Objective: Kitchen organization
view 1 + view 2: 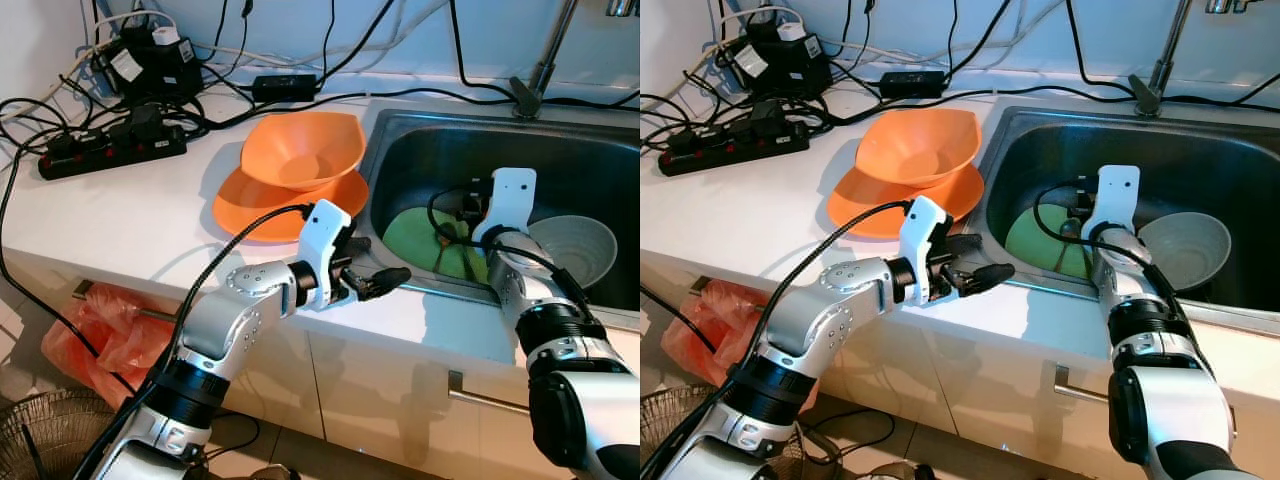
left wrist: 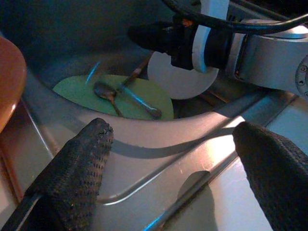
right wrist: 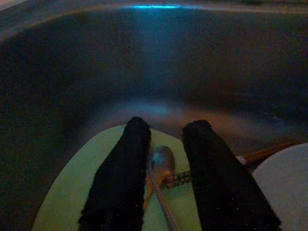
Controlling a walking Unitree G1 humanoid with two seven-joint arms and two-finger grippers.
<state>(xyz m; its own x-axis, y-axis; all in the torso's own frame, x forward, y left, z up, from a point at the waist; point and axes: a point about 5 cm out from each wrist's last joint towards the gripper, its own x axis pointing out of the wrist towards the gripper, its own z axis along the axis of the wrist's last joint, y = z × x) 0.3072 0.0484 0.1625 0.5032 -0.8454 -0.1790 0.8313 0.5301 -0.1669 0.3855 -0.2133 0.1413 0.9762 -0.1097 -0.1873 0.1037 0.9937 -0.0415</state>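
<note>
Right tool (image 3: 166, 144) straddles one of two spoons (image 2: 108, 94); one green plate (image 1: 415, 240).

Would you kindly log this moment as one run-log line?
right end effector: in sink, open astride spoon on green plate | left end effector: open, at sink rim

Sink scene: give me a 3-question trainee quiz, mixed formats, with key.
1. True or false: the right gripper is down in the sink over the green plate.
2. Multiple choice: the orange bowl sits A) in the sink, B) on the orange plate on the counter, C) in the left gripper.
3. Fill in: beside the green plate in the sink lies a pale ____.

Key: 1 true, its fingers straddle spoons on the plate. 2 B. 3 bowl.
</note>
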